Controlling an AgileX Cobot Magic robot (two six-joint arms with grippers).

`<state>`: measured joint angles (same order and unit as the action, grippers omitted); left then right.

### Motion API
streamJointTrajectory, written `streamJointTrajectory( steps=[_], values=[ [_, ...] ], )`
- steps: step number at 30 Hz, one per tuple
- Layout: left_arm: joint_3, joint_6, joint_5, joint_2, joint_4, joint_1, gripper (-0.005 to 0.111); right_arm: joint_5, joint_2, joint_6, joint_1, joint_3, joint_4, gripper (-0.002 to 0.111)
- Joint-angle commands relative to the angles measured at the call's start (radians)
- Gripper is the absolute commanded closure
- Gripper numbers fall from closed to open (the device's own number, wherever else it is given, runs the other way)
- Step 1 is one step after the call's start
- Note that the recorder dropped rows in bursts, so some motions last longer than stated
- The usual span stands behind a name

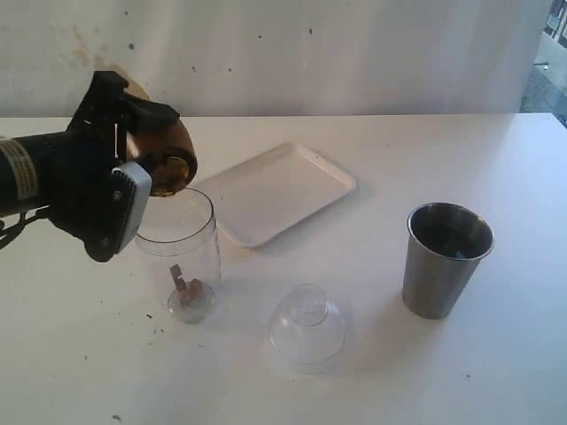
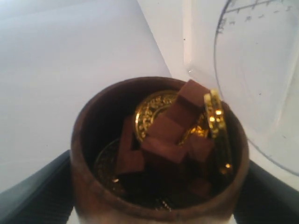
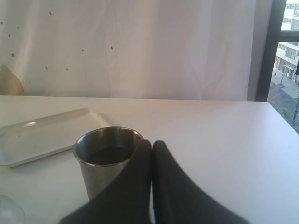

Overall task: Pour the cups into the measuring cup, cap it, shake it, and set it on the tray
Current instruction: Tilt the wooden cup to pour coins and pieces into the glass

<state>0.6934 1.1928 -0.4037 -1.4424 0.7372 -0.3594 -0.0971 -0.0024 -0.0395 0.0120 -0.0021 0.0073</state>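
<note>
Now the left gripper [image 1: 146, 159], jaws spread wide around the tilted wooden cup [image 1: 173, 149], is pouring into the measuring cup [image 1: 182, 248] and likely needs more tilt, while the right gripper [image 3: 152, 147], shut and empty, waits by the steel tumbler [image 1: 443, 261].

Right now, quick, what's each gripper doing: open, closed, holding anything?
Left gripper: jaws clamped on the wooden cup, tipped over the measuring cup.
Right gripper: jaws shut, holding nothing.
</note>
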Motion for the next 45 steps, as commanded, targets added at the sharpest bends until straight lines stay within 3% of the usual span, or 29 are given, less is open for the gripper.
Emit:
streamJointTrajectory(
  steps=[1, 6, 11, 20, 23, 29, 40, 45],
  values=[
    [0.006, 0.148, 0.094, 0.005, 0.004, -0.028, 0.107, 0.014, 0.002, 0.001, 0.008, 0.002, 0.000, 0.108],
    [0.015, 0.157, 0.030, 0.005, -0.106, -0.033, 0.107, 0.016, 0.002, 0.001, 0.008, 0.002, 0.000, 0.108],
    [0.018, 0.199, 0.016, 0.014, -0.109, -0.033, 0.107, 0.016, 0.002, 0.001, 0.008, 0.002, 0.000, 0.108],
    [0.018, 0.270, 0.107, 0.017, -0.109, -0.073, 0.107, 0.016, 0.002, 0.001, 0.008, 0.002, 0.000, 0.108],
    [0.034, 0.272, 0.097, 0.017, -0.170, -0.093, 0.107, 0.016, 0.002, 0.001, 0.008, 0.002, 0.000, 0.108],
    [0.064, 0.405, 0.212, 0.015, -0.194, -0.093, 0.107, 0.016, 0.002, 0.001, 0.008, 0.002, 0.000, 0.108],
    [0.064, 0.396, 0.187, 0.015, -0.234, -0.093, 0.107, 0.016, 0.002, 0.001, 0.008, 0.002, 0.000, 0.108],
    [0.064, 0.465, 0.210, 0.015, -0.224, -0.093, 0.107, 0.013, 0.002, 0.001, 0.008, 0.002, 0.000, 0.108]
  ],
)
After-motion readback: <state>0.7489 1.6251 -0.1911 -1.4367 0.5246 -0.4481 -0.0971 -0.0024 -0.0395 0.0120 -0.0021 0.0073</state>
